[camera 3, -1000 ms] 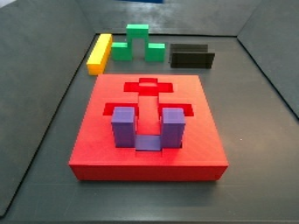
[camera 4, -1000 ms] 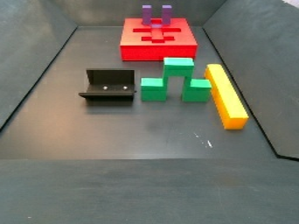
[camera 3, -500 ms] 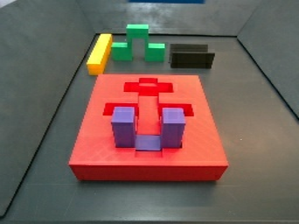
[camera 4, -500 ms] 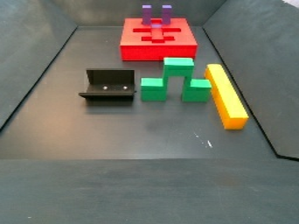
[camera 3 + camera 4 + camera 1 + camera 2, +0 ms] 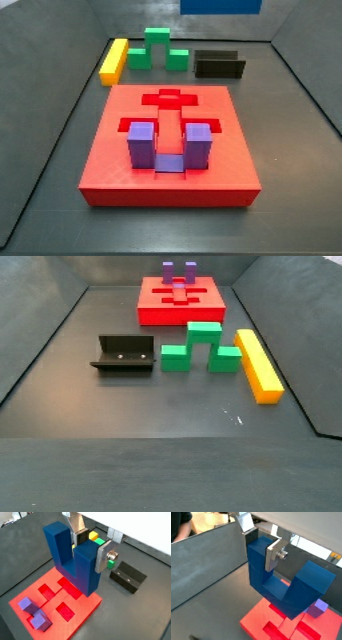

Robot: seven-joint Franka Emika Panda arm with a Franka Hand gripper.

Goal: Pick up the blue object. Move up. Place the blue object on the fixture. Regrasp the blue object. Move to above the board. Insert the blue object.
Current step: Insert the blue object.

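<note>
In both wrist views my gripper [image 5: 92, 548] [image 5: 261, 547] is shut on one prong of the dark blue U-shaped object [image 5: 73, 557] [image 5: 278, 587], which hangs above the red board [image 5: 40, 602] [image 5: 254, 619]. In a side view only the blue object's lower edge [image 5: 221, 5] shows at the top of the frame, high above the board [image 5: 134, 180]; the gripper itself is out of that view. The board [image 5: 154, 311] lies at the far end in a side view. The black fixture [image 5: 219, 64] [image 5: 123, 355] [image 5: 128, 576] stands on the floor apart from the board.
A violet U-shaped block [image 5: 167, 145] [image 5: 178, 271] [image 5: 33, 612] [image 5: 318, 608] sits in a recess of the board. A green stepped block [image 5: 160, 48] [image 5: 201, 346] and a yellow bar [image 5: 114, 60] [image 5: 259, 364] lie beside the fixture. Grey walls surround the floor.
The blue object shows more at the top edge of a side view than before. Nothing on the floor has moved.
</note>
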